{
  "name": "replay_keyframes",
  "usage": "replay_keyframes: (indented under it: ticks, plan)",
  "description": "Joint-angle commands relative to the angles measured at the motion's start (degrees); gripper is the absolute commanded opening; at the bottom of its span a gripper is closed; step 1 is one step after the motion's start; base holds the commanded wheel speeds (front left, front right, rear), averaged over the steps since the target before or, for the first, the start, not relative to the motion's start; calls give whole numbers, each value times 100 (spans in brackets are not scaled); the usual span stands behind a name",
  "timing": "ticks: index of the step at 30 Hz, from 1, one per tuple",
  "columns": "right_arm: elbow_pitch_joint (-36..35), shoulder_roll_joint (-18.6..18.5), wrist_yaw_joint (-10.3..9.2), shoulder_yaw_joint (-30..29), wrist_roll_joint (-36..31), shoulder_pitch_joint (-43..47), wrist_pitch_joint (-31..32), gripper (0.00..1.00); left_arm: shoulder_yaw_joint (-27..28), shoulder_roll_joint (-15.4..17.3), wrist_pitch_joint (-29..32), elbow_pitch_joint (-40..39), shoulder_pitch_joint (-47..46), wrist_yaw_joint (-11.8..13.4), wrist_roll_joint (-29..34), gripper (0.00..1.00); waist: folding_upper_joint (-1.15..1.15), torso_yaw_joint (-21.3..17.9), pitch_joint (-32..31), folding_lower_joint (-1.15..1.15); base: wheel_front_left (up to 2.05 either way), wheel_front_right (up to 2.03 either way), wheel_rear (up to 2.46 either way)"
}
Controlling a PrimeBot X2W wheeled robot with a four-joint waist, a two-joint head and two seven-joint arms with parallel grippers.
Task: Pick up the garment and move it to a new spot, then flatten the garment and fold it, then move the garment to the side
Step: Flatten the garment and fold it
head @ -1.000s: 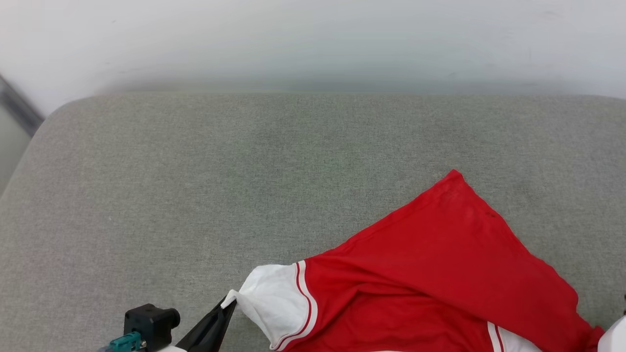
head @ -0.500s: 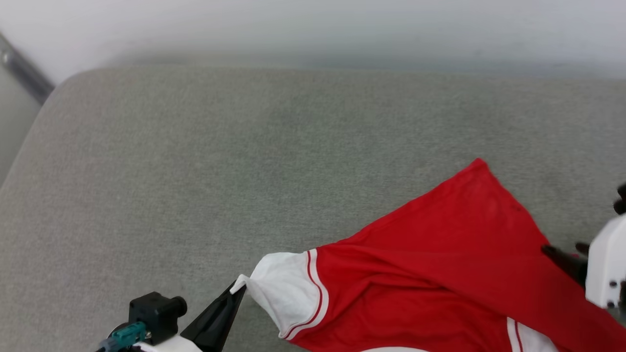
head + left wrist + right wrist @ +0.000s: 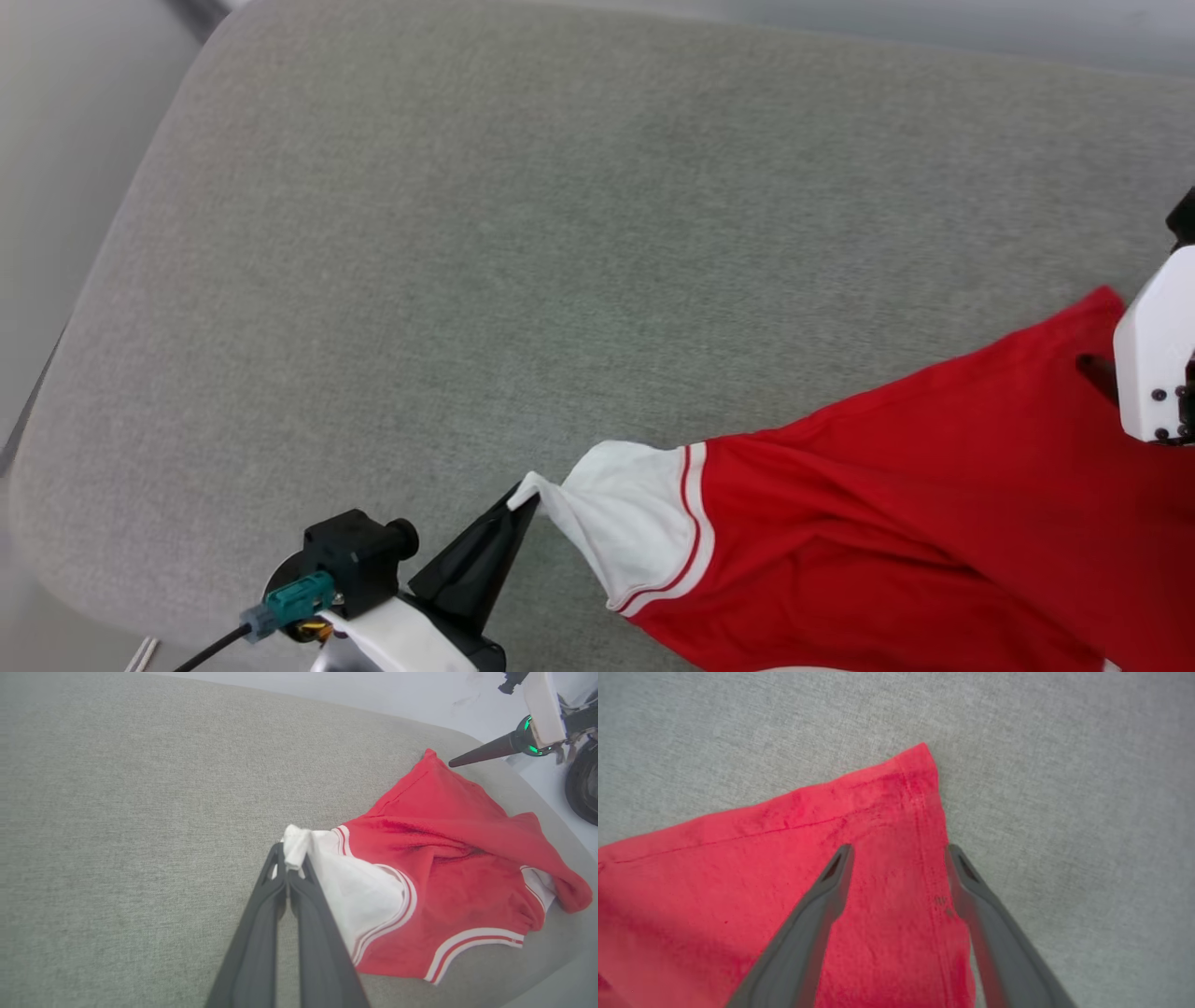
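At the lower left, the left gripper (image 3: 525, 497) had its jaws squeezed tight on the tip of a white sleeve (image 3: 635, 523). The sleeve was pulled out to a point. Thin red stripes ran across it where it met the red part. The sleeve was part of the garment (image 3: 915, 523), a red shirt that lay on the grey cloth-covered tabletop (image 3: 467, 233). The shirt was on the lower right part of the tabletop. It was bunched and wrinkled, not flat. One red corner (image 3: 920, 760) pointed toward the far edge. At the right, the right gripper (image 3: 896, 851) hung over that corner with its jaws wide apart, holding nothing. One finger (image 3: 817, 905) was over the red cloth and the other was by its edge. I could not tell if they touched the cloth.
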Motion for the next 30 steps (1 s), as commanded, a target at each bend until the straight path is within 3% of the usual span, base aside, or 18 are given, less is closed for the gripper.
replay_keyframes:
  ticks: [1,8,12,13,14,15,21,30]
  plan:
    - [267,-53,-2,89,-118,-164,6,100,-29,-100,-55,29,-110,-45,34,0,0,301,281,-1,0,0,0]
    - [1025,-260,-3,286,-386,-164,-9,100,-137,-286,-146,169,-213,-142,55,0,0,583,432,-1,0,0,0]
    - [1341,-148,-3,350,-291,39,25,100,-154,-307,-189,244,-192,-170,41,0,0,627,458,-1,0,0,0]
    - [1411,-106,-3,360,-248,114,85,82,-160,-309,-194,265,-195,-181,39,0,0,634,454,-1,0,0,0]
    - [1460,-88,-3,372,-229,193,123,33,-165,-313,-187,283,-203,-185,37,0,0,641,445,-1,0,0,0]
    - [1489,-107,-2,386,-230,264,138,0,-167,-319,-193,300,-218,-176,42,0,0,648,435,-1,0,0,0]
    - [1546,-159,-2,307,-279,315,-128,0,-123,-282,-233,358,-216,-148,31,0,0,598,238,-1,0,0,0]
    - [1522,-61,-2,482,-156,-197,-1039,0,37,16,-199,192,-61,17,48,0,0,186,-500,-1,0,0,0]
